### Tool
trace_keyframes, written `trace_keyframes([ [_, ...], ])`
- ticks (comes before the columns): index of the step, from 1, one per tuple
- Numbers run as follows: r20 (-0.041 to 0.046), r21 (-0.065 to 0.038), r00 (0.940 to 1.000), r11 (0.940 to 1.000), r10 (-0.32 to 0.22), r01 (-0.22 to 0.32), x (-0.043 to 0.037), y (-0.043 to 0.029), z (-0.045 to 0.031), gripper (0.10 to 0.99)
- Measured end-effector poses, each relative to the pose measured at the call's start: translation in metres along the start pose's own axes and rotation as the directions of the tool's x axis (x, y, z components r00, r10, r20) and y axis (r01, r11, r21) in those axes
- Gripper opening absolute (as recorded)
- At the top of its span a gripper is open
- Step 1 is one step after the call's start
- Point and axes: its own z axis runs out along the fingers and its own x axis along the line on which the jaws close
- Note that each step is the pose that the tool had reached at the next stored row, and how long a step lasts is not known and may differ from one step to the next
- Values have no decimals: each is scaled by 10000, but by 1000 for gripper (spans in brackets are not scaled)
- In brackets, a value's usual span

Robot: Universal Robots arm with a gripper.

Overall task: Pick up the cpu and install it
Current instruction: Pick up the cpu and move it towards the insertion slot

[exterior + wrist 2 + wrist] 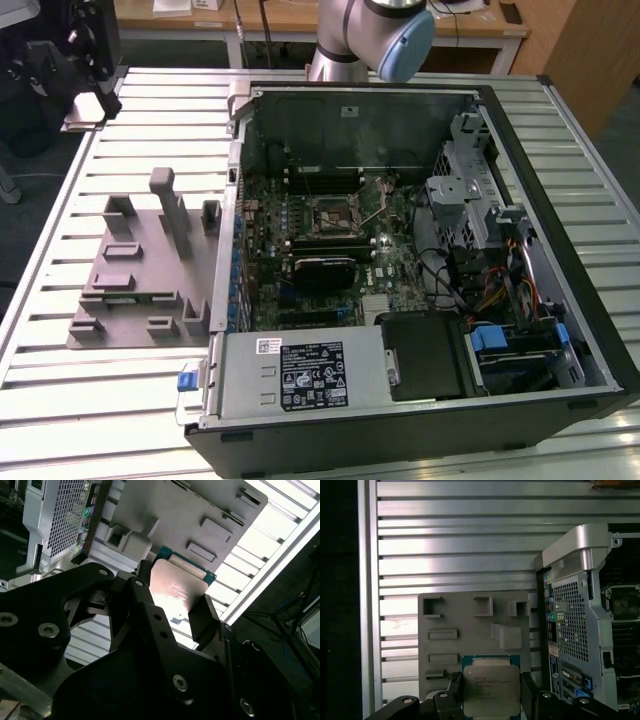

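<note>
1. Desk – ribbed silver metal slats running side to side across the exterior view. Strong glare lies on the slats in both wrist views.
2. Open computer case lies on its side on the desk, mainboard facing up. The grey slotted tray sits just beside it, on the exterior view's left.
3. Jaws closed on the cpu, with dark fingers pressing two opposite edges. Its silver top with a blue-green rim faces the first wrist camera.
4. The cpu is held up over the tray, outside the case.
5. Room – a pale wooden bench stands behind the desk, with the arm in front of it. Dark floor lies past the desk's edge.
</note>
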Motion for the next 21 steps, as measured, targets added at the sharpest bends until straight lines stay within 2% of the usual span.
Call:
trace_keyframes([
  [5, -2, 1, 10000, 10000, 1, -1, -89, 6, 7, 545],
  [21, -14, 1, 10000, 10000, 1, -1, -448, 29, 36, 545],
])
